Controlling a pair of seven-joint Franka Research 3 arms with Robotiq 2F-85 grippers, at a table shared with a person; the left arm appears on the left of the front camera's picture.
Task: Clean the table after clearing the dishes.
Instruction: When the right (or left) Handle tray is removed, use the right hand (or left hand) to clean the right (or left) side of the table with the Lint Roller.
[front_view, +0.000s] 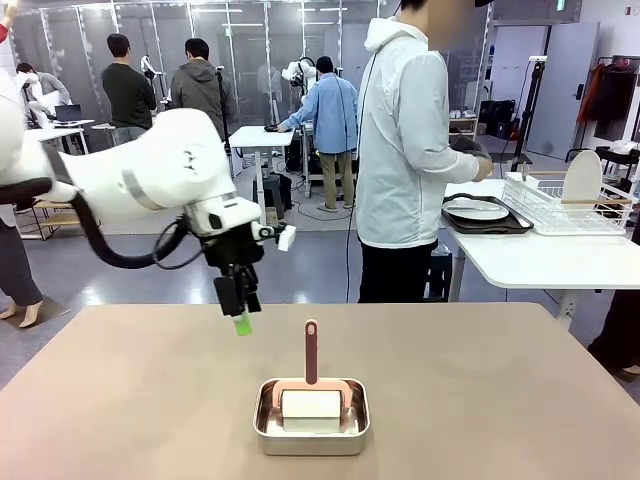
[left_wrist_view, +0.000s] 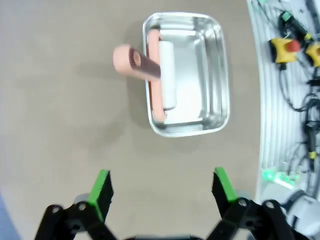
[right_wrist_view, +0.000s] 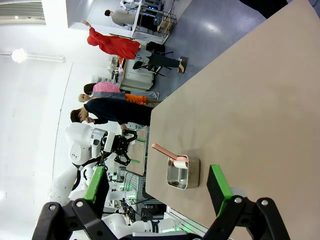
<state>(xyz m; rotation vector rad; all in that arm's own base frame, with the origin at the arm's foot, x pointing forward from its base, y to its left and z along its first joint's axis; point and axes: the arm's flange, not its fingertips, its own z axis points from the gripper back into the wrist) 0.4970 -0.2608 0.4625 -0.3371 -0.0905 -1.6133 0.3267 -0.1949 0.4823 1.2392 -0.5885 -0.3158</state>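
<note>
The pinkish-brown table (front_view: 480, 380) carries a small steel pan (front_view: 311, 418) near its front middle. In the pan lies a white roller with a pink handle (front_view: 311, 352) that sticks up. My left gripper (front_view: 241, 322) hangs open above the table, left of and behind the pan, fingers pointing down. In the left wrist view the left gripper (left_wrist_view: 162, 190) is open and empty, with the pan (left_wrist_view: 200, 75) and the roller (left_wrist_view: 165, 75) ahead of it. My right gripper (right_wrist_view: 157, 185) is open and empty, off the table's side. Of the dishes, a white plate (front_view: 477, 209) lies on a dark tray (front_view: 490, 225) on the white side table.
A person in a white jacket (front_view: 405, 140) stands at the far edge, turned toward the white side table (front_view: 545, 262). A wire rack (front_view: 555, 205) there holds an upright plate (front_view: 582, 175). Cables and a red button box (left_wrist_view: 287, 47) lie beyond the table's robot-side edge.
</note>
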